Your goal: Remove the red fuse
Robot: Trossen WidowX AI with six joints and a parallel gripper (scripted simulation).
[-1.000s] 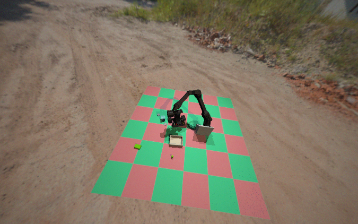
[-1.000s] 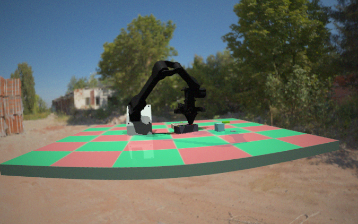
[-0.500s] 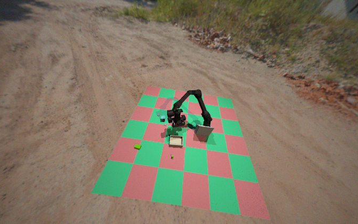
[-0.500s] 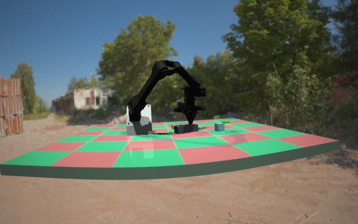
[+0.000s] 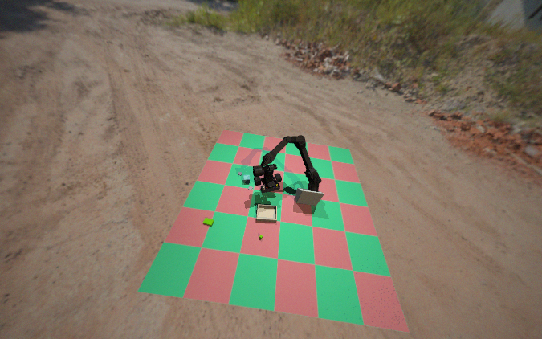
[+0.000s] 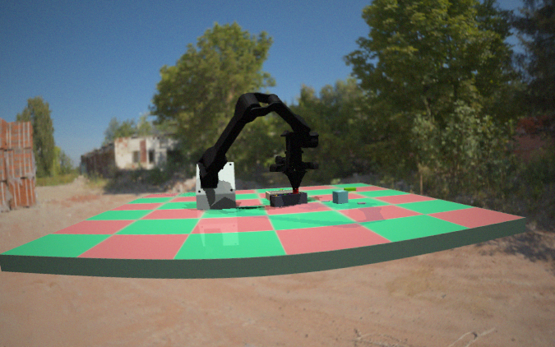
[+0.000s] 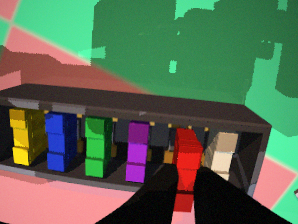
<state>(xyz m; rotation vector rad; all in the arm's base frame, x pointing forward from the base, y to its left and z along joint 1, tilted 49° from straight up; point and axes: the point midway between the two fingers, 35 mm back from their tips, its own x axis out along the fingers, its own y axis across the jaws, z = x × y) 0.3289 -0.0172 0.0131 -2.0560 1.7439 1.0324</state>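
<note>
The gripper (image 7: pixel 178 212) is closed on the red fuse (image 7: pixel 186 159), one dark finger (image 7: pixel 143 212) on each side of it. The fuse stands in the block (image 7: pixel 140 106), raised a little compared with its neighbours, between the purple fuse (image 7: pixel 137 151) on its left and the beige fuse (image 7: pixel 221 153) on its right. Further left in the same row are the green fuse (image 7: pixel 97 147), the blue fuse (image 7: pixel 60 141) and the yellow fuse (image 7: pixel 25 136). In the top view the tray (image 5: pixel 266 213) lies on the checkered mat (image 5: pixel 298 269) just in front of the gripper (image 5: pixel 267 179), apart from the block. In the exterior view the gripper (image 6: pixel 295 188) points straight down over the block (image 6: pixel 288 198).
</note>
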